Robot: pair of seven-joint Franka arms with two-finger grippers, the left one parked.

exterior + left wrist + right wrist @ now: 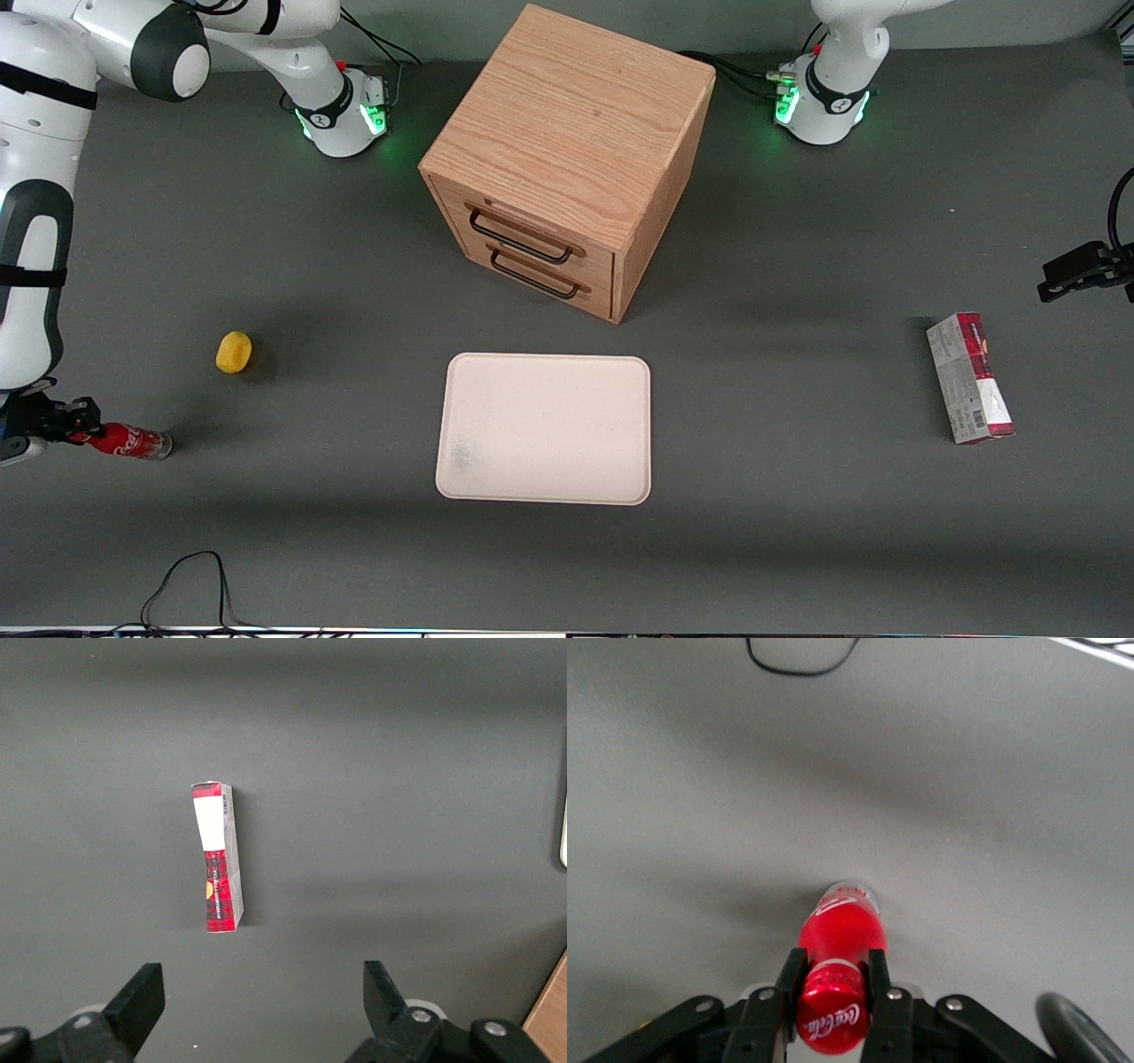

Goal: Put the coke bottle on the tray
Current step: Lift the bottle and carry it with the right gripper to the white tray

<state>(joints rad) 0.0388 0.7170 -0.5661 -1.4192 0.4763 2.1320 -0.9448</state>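
— Bottles on the table?
— One coke bottle (837,943), standing upright at my working arm's end, my hand (831,992) clamped around its neck.
— Trays?
— One tray (545,430), well apart, mid-table. Farther off: one yellow fruit (234,352), one carton (969,378), one cabinet (567,159) with two drawers.

Wooden cabinet (567,159) with two drawers and dark handles mid-tabletop (797,549); lemon (234,352) toward the working arm's end; red-and-grey carton (969,378) lying toward the parked arm's
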